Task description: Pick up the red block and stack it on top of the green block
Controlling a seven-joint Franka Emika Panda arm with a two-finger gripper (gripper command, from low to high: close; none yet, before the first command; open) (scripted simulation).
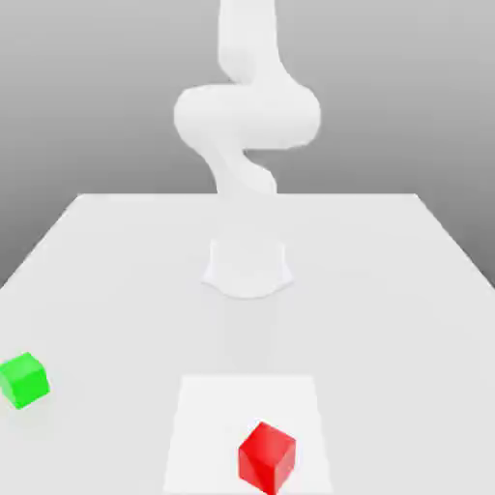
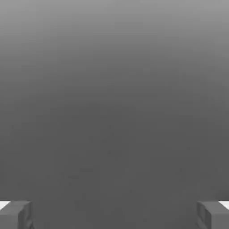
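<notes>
The red block is a small plain cube sitting on the table near the front edge, on a lighter square patch. The green block, a cube of like size, rests on the table far over on the exterior view's left, well apart from the red one. In the hand view my gripper is open, its two grey fingertips standing wide apart with nothing between them. Behind them is plain grey background, with neither block in front of the hand.
The white arm rises from its round base at the middle of the white table and runs up past the picture's top. The table's far edge lies behind the base.
</notes>
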